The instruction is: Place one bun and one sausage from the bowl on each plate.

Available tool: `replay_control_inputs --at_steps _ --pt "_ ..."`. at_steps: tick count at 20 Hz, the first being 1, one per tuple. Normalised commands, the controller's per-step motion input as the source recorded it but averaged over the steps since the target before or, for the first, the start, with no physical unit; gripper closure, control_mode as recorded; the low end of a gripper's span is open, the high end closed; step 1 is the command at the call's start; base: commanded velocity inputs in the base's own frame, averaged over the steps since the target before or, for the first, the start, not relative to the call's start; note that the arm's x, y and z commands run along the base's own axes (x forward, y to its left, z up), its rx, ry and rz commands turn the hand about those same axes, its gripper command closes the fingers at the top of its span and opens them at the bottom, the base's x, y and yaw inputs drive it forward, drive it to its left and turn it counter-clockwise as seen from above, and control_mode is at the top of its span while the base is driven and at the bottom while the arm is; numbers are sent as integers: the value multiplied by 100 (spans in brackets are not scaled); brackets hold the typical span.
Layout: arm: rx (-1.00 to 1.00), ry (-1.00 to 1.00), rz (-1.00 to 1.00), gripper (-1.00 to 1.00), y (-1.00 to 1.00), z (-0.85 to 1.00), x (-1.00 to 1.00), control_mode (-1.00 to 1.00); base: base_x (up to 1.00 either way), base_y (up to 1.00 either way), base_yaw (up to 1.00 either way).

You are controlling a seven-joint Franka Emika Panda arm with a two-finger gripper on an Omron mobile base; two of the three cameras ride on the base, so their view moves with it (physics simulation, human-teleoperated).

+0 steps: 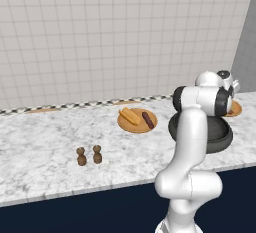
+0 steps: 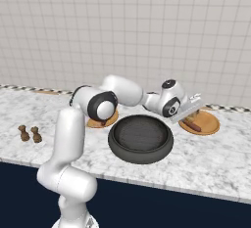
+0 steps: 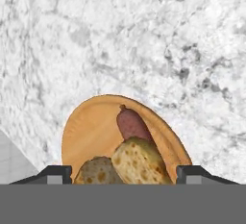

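The dark bowl (image 2: pixel 140 138) sits near the counter's front edge, and nothing shows inside it. The left plate (image 1: pixel 137 121) holds a bun (image 1: pixel 129 115) and a sausage (image 1: pixel 148 120). The right plate (image 2: pixel 201 123) carries a sausage (image 2: pixel 192 124). In the hand view this plate (image 3: pixel 86 131) has the sausage (image 3: pixel 132 124) and a tan, speckled bun (image 3: pixel 139 163) side by side. My gripper (image 3: pixel 125 174) hovers just over that plate, open. Its fingertips (image 3: pixel 55 174) stand wide on either side of the bun, clear of it. The gripper (image 2: pixel 192 108) is right of the bowl.
Two small brown shakers (image 1: pixel 89 155) stand on the marble counter (image 1: pixel 45 142), well to the left. A tiled wall backs the counter. My own arm (image 1: pixel 192 137) covers part of the bowl in the left base view.
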Motion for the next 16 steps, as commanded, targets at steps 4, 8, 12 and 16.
replay_control_inputs --at_steps 4,8,12,16 --pt "0 3 0 -100 -67 -41 60 -100 0 0 0" --pt "0 0 -3 -100 -43 -24 23 -100 0 0 0" --pt "8 -13 -3 -100 -9 32 -35 -100 0 0 0" --pt "1 -18 0 -100 44 2 -91 -100 0 0 0"
